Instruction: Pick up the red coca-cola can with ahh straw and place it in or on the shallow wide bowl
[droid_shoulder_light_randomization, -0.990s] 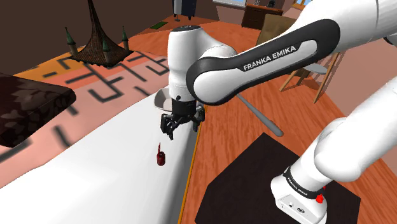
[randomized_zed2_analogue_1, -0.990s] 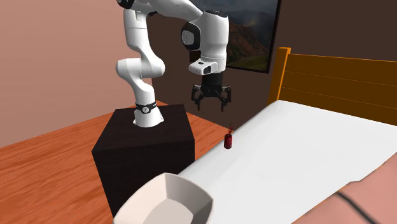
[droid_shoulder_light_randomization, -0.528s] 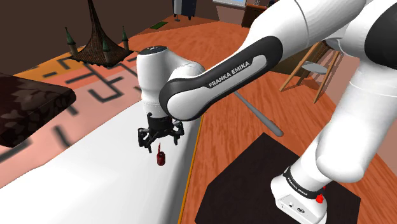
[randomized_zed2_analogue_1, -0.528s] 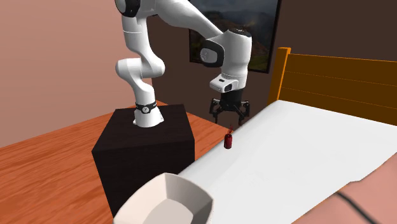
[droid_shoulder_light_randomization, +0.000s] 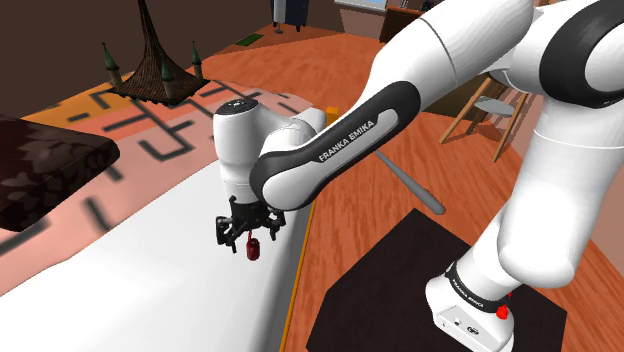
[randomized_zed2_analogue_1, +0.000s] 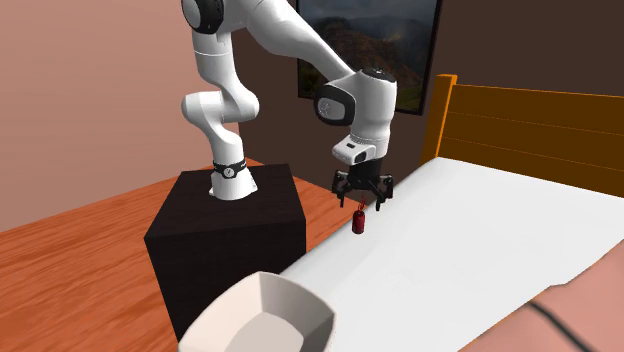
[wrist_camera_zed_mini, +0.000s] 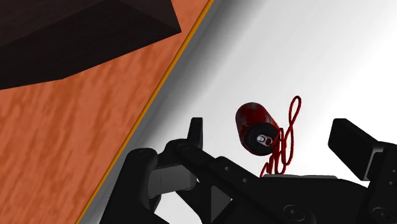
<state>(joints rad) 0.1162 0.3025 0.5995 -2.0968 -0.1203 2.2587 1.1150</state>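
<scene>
A small red can with a curly red straw stands upright on the white bed, close to its orange edge. My gripper hangs just above it, open. In the second exterior view the gripper sits right over the can. In the wrist view the can and its straw lie between the two black fingers, which stand wide apart and touch neither. The shallow white bowl rests at the near end of the bed in the second exterior view.
The black stand is beside the bed, over wooden floor. An orange headboard rises behind the bed. A dark cushion lies at the shoulder view's left, and a wooden stool stands far right.
The arm has shifted from a little to one side to over the can and come down, so the open fingers now straddle its top. The can has not moved.
</scene>
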